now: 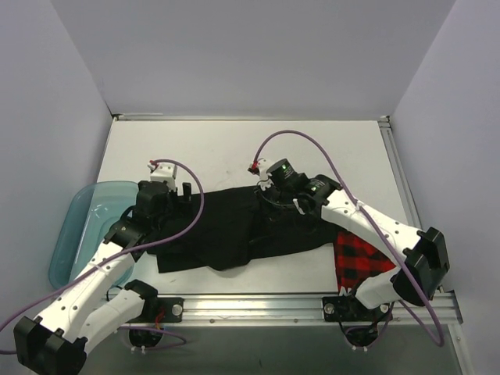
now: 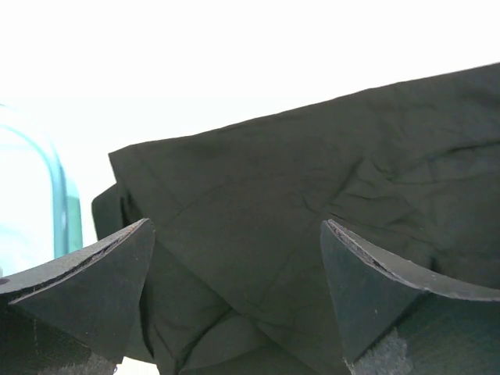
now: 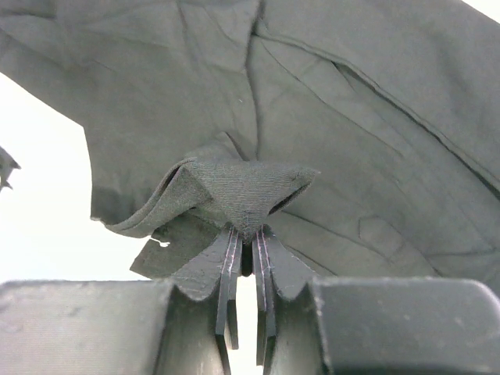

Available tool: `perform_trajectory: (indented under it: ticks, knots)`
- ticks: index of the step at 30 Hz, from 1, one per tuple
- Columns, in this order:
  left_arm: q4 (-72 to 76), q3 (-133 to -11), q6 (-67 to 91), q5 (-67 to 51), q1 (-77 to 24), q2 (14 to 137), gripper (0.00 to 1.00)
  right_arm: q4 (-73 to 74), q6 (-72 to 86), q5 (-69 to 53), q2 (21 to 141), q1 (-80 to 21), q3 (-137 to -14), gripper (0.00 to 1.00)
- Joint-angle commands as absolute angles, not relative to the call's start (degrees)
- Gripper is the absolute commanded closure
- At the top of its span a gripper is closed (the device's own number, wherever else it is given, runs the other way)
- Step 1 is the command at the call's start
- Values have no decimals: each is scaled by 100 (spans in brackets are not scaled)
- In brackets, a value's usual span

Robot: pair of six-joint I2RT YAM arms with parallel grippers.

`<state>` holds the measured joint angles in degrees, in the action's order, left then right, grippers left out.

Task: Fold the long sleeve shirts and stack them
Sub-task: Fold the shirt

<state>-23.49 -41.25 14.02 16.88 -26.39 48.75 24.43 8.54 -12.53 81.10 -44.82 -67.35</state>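
A black shirt (image 1: 234,230) lies spread across the middle of the white counter (image 1: 219,148). The left gripper (image 1: 176,195) sits over the shirt's left end and the right gripper (image 1: 275,199) at its far edge. A red-and-black check shirt (image 1: 361,262) lies at the near right, partly under the right arm. A teal tub (image 1: 82,226) stands at the left edge.

1 black shirt (image 1: 226,230), 1 red-and-black check shirt (image 1: 359,258), 1 teal tub (image 1: 78,215), 1 table (image 1: 219,148), 2 arms (image 1: 94,281) (image 1: 375,226)
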Motion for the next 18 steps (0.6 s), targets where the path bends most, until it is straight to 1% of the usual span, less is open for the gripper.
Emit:
perform_trajectory:
  ticks: [1,7,12,18]
  knots:
    - [-2373,-4140,1547,2222,-2593,4887,4,2935,932,-642,8288,-4605,-7048,100]
    - [-2286,-4008,1635,2750,-2593,4676,3,3190,975,-168,8472,-4816,-7356,100]
    - [-1934,-3823,1600,2777,-2593,4579,3,3401,976,237,8543,-4887,-7576,100]
    - [-1978,-3832,1705,2971,-2593,4544,3,3743,713,475,8385,-4895,-7629,100]
